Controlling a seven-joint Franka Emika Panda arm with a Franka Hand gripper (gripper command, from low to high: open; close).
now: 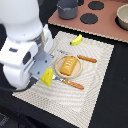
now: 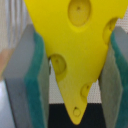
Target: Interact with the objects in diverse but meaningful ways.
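My gripper (image 1: 46, 78) is shut on a yellow cheese wedge (image 1: 48, 76), held just above the near left part of the striped placemat (image 1: 97, 75). In the wrist view the cheese wedge (image 2: 75, 45) with its round holes fills the gap between the green pads (image 2: 37, 75) of my gripper (image 2: 75, 80), tip pointing to the bottom of the picture. A golden-brown bread loaf (image 1: 69, 64) lies on a round plate (image 1: 59, 70) just to the exterior view's right of the cheese. A yellow banana (image 1: 76, 40) rests at the mat's far edge. A grey saucepan (image 1: 67, 8) stands on the stove board behind.
A fork (image 1: 80, 58) and a knife (image 1: 70, 83) with orange handles flank the plate. The pink stove board (image 1: 107, 22) has black burners and carries a pale bowl (image 1: 123, 17) at the far right. The white arm (image 1: 22, 40) covers the exterior view's left.
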